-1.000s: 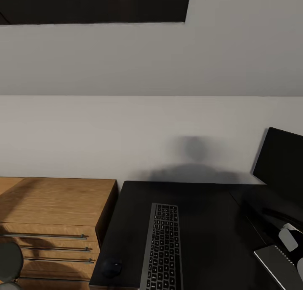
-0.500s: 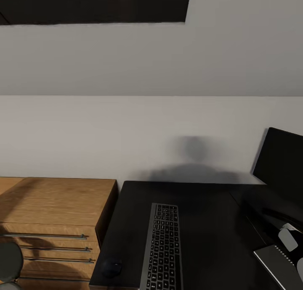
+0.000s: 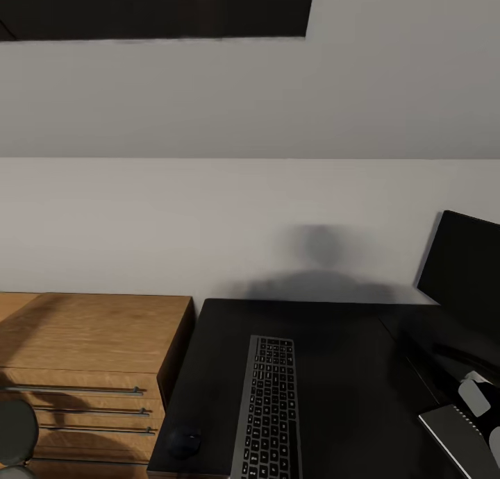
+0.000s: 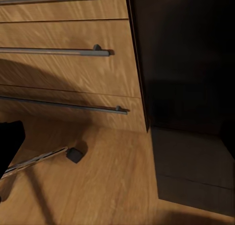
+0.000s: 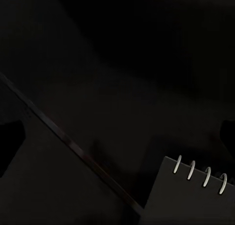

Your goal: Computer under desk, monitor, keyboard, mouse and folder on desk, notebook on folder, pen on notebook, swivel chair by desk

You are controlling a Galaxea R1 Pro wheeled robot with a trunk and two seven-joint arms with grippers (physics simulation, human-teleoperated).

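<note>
On the glossy black desk [image 3: 333, 368] the long grey keyboard with black keys [image 3: 269, 409] lies lengthwise, and the small black mouse [image 3: 184, 441] sits at the desk's near left corner. The black monitor [image 3: 464, 271] stands at the right. A grey spiral-bound notebook [image 3: 458, 437] [image 5: 196, 193] lies in front of it, with a pale part of my right arm [image 3: 476, 396] just above it. My right gripper [image 5: 117, 137] hovers open over the dark desktop beside the notebook. My left gripper [image 4: 117, 142] hangs low and open, facing the floor. A castor leg of the swivel chair [image 4: 68, 155] shows there. Folder, pen and computer are out of view.
A low wooden drawer cabinet [image 3: 90, 340] [image 4: 68, 63] with long metal handles stands tight against the desk's left side. A dark round chair part [image 3: 15, 430] sits at the lower left. A grey wall and a dark skylight [image 3: 153, 7] lie beyond.
The pale part of my right arm near the notebook has shifted down very slightly. Nothing else has moved.
</note>
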